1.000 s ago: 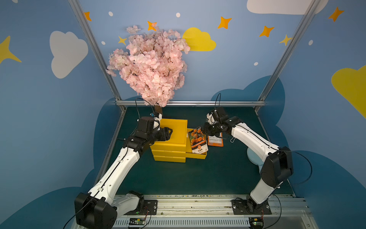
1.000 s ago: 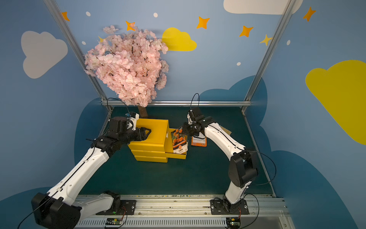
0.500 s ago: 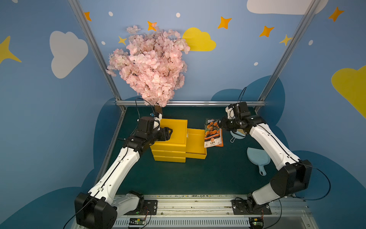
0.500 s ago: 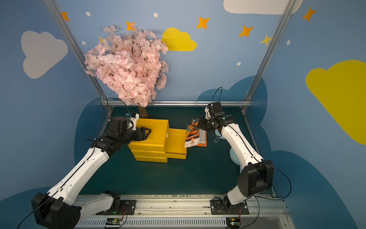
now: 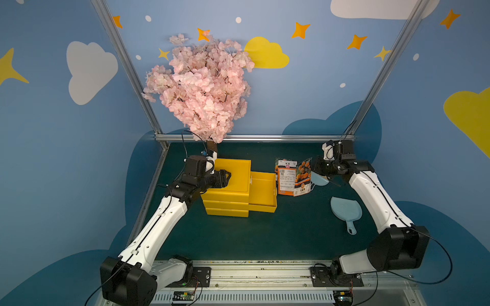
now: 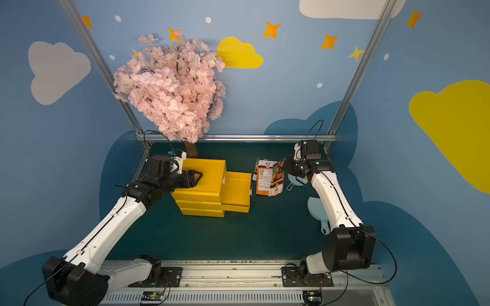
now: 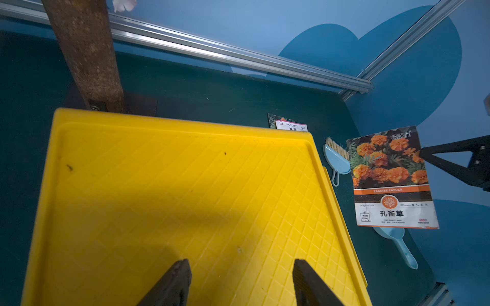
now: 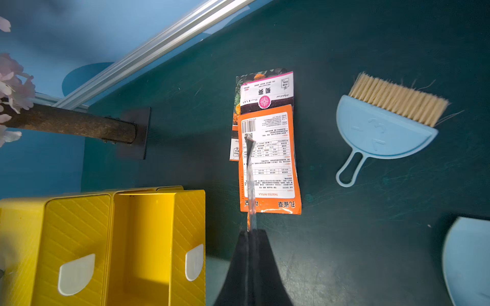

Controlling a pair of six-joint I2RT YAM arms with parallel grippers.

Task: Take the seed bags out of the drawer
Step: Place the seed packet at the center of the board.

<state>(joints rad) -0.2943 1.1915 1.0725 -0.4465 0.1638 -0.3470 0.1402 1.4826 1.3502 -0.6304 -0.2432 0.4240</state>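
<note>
The right hand point(image 5: 314, 166) is pinching one seed bag point(image 5: 303, 177) by its edge, fingers shut tight on it, so the packet is hanging upright in the air just above the desk point(image 5: 265, 238). Its marigold front is facing the yellow cabinet point(image 5: 233, 174). Below and beside it the other seed bags point(image 8: 275, 164) are lying flat in an overlapping stack, an orange back with a white printed label on top. The drawer point(image 5: 262, 190) is standing pulled out, and I am seeing no packet left inside. The left hand point(image 5: 226, 178) is hovering over the cabinet's ribbed plastic top, fingers parted and gripping nothing. To my eye the step is setting this packet down. The film is thin, glossy and floppy, so I would lower it until the bottom edge meets the stack, tip it flat, and only then let go. It should also stay clear of the pale blue brush point(image 8: 384, 127) with its straw bristles nearby.
</note>
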